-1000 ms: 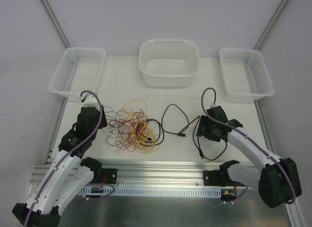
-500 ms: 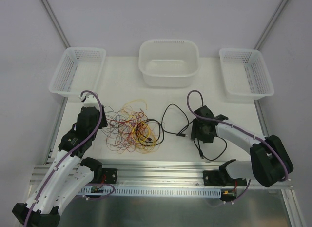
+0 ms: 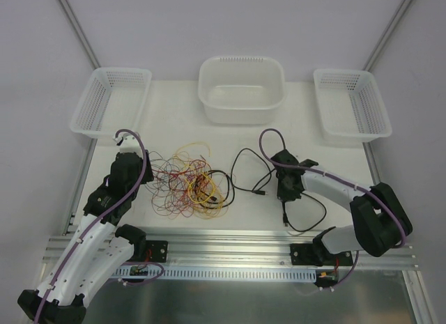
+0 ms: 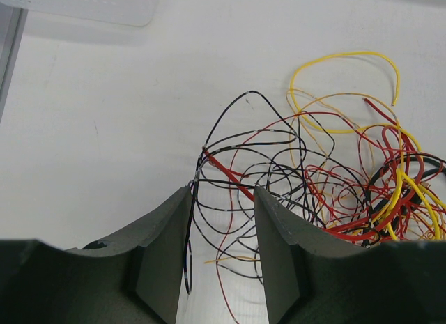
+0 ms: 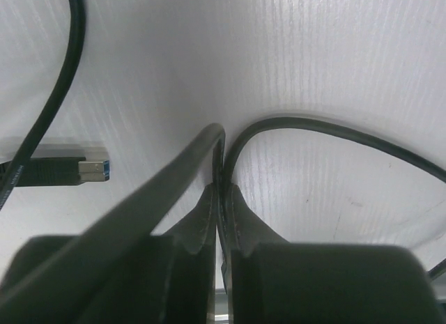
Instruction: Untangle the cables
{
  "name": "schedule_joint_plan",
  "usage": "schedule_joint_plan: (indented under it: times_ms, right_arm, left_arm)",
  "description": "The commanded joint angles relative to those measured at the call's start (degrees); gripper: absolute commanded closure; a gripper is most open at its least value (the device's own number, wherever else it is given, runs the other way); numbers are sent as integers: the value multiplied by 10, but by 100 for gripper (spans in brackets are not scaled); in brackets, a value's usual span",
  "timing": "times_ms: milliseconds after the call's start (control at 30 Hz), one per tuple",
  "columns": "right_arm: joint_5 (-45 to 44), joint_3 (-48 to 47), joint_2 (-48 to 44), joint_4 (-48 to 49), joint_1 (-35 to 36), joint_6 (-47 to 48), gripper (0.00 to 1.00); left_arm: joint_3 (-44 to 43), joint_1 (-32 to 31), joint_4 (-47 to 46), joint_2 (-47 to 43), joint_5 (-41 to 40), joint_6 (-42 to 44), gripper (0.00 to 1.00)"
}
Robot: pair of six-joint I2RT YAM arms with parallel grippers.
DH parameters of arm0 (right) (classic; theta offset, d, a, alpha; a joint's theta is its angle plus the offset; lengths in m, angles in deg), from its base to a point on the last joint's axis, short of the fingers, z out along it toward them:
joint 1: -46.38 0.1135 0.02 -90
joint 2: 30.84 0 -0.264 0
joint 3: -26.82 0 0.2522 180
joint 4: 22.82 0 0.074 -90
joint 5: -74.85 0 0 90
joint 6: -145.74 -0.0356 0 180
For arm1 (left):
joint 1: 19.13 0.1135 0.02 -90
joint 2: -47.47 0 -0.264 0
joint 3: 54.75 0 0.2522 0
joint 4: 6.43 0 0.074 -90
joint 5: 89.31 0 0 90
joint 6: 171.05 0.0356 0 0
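The right gripper (image 5: 221, 172) pinches a loop of black cable (image 5: 334, 132), a plug (image 5: 63, 171) lying just left of it. The left gripper (image 4: 223, 205) stands half-open, thin strands of the tangle (image 4: 334, 191) between its fingers, the bulk to its right.

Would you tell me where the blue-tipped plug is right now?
In the right wrist view the plug lies on the table left of the right pincer, which is shut on a black cable; in the top view, right of the tangle.
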Motion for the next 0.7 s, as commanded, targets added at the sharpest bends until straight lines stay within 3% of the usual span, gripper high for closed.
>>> schedule_joint_plan:
  times_ms: [0, 133, 333, 667]
  right_arm:
    - [1, 10, 10, 34, 3, -13, 99]
    - [-28, 0, -56, 17, 3, 1, 99]
    - [-69, -99, -172, -46, -2, 55, 99]
    - [-33, -323, -211, -78, -69, 126, 99]
  left_arm:
    - [-13, 4, -7, 0, 5, 1, 59]
    - [-12, 4, -7, -1, 5, 1, 58]
    - [-13, 4, -7, -1, 5, 0, 58]
    - [-13, 4, -7, 0, 7, -1, 58]
